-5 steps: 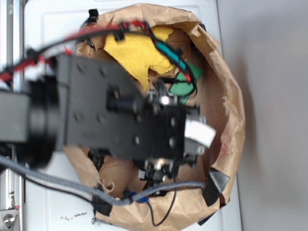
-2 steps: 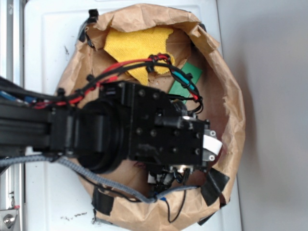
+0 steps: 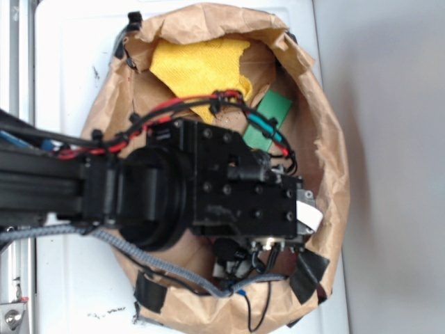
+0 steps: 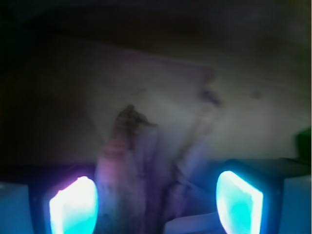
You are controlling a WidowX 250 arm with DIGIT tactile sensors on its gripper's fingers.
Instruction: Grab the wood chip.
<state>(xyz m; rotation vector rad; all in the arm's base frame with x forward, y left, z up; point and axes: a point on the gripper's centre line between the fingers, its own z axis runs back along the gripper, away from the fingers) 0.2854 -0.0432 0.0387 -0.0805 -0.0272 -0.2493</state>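
Deep inside the paper bag (image 3: 334, 160), the gripper (image 4: 156, 200) hangs with its jaws wide apart, lit fingertips (image 4: 73, 204) straddling the wood chip (image 4: 127, 161) on the bag floor. The approach looks done; next comes a short descent and a squeeze.

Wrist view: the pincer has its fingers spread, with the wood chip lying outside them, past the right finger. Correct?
Not quite. The pincer is spread, but the wrist view shows the wood chip lying between the fingers, nearer the left one, not outside past the right.
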